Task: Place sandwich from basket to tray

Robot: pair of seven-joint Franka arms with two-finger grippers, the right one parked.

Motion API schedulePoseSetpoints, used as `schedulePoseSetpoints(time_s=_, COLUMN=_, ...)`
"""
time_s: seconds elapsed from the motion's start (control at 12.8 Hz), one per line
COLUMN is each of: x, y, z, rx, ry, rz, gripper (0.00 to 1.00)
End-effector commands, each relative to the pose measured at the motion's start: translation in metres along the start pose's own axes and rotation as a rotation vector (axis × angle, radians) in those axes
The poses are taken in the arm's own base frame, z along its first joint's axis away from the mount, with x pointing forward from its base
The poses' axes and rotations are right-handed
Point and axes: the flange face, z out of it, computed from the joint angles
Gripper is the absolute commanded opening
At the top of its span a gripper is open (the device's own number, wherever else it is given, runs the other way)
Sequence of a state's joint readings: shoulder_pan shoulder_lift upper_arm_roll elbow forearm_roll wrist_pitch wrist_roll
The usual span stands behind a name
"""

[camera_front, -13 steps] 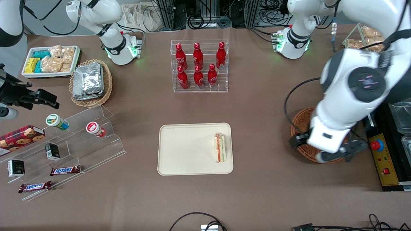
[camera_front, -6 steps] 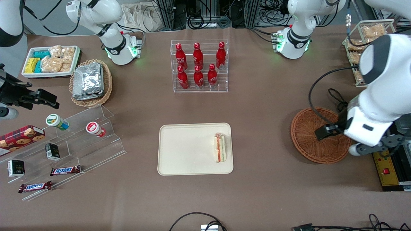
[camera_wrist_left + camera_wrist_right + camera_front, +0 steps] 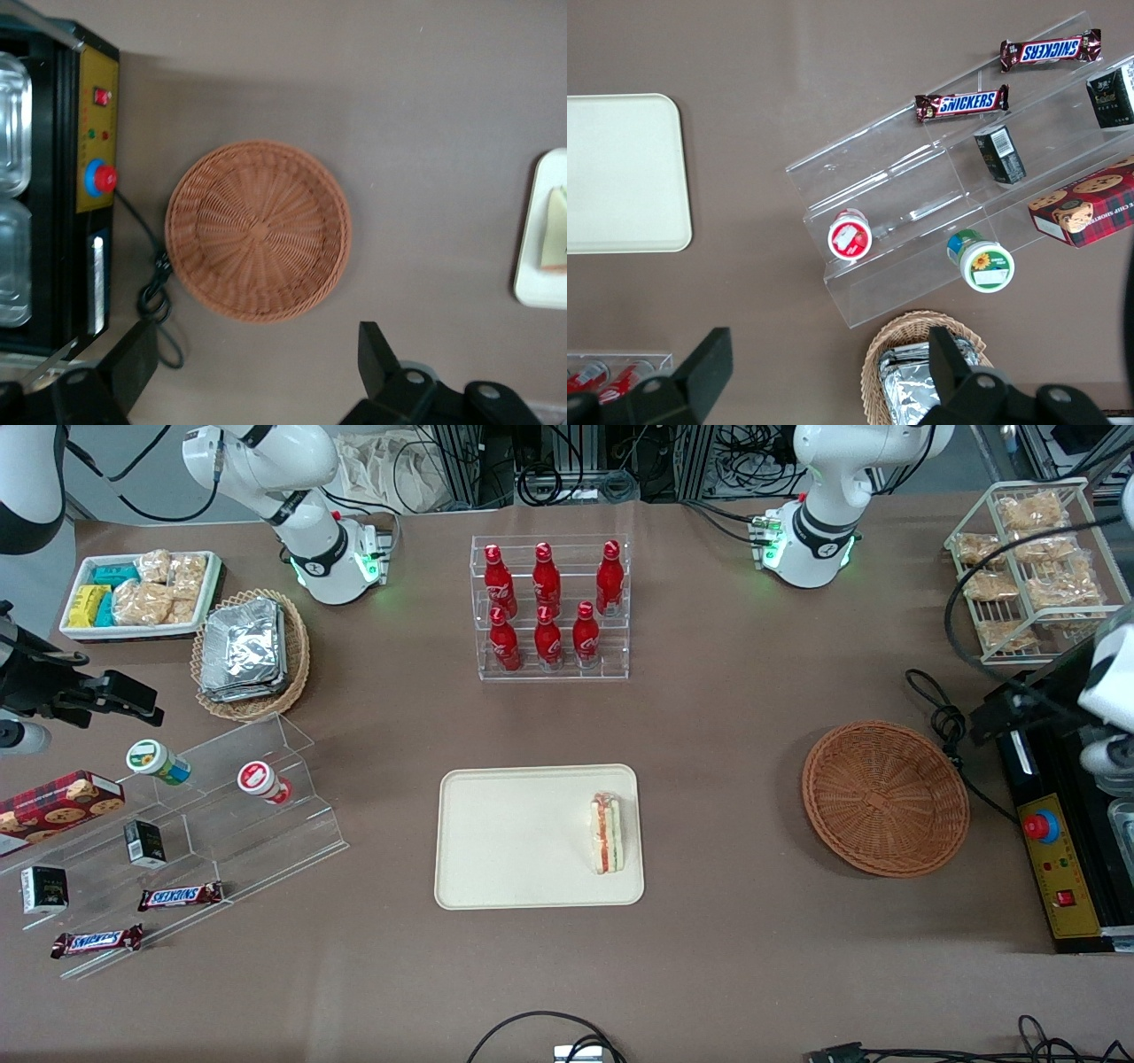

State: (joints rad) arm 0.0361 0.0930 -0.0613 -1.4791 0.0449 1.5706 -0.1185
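The sandwich [image 3: 607,833] lies on the tray [image 3: 514,841], on its edge with the orange-red and green filling layers facing up, close to the tray's rim on the side toward the working arm. The tray sits flat on the brown counter [image 3: 709,735], roughly midway along it.

The left arm's gripper [image 3: 257,363] hangs high above the counter at the working arm's end, with its fingers [image 3: 376,350] spread wide — nothing is between them. Seen from the wrist camera, the basket [image 3: 259,230] lies directly below the gap between the fingers, round, shallow and bare inside. The gap between the two fingers is much narrower than the basket itself. In the front view the gripper itself shows only as dark parts at the picture's edge, near a black control box [image 3: 1059,841] with a yellow panel and a red button.

The basket [image 3: 886,798] stands on the counter well apart from the tray, between the tray and the control box. From the wrist camera only a corner of the tray [image 3: 542,230] shows, off to the side of one finger, with a pale slice of the sandwich [image 3: 556,230] on it — both far from the fingers.
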Motion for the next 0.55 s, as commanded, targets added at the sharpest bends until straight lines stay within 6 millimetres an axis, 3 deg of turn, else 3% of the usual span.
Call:
schedulePoseSetpoints(time_s=0.0, x=-0.030, y=0.000, z=-0.020, rx=-0.006, ry=-0.015, rz=0.025, gripper=1.00)
schedulePoseSetpoints(time_s=0.47, x=-0.041, y=0.001, z=-0.029, rx=-0.022, ry=-0.020, rz=0.024, gripper=1.00)
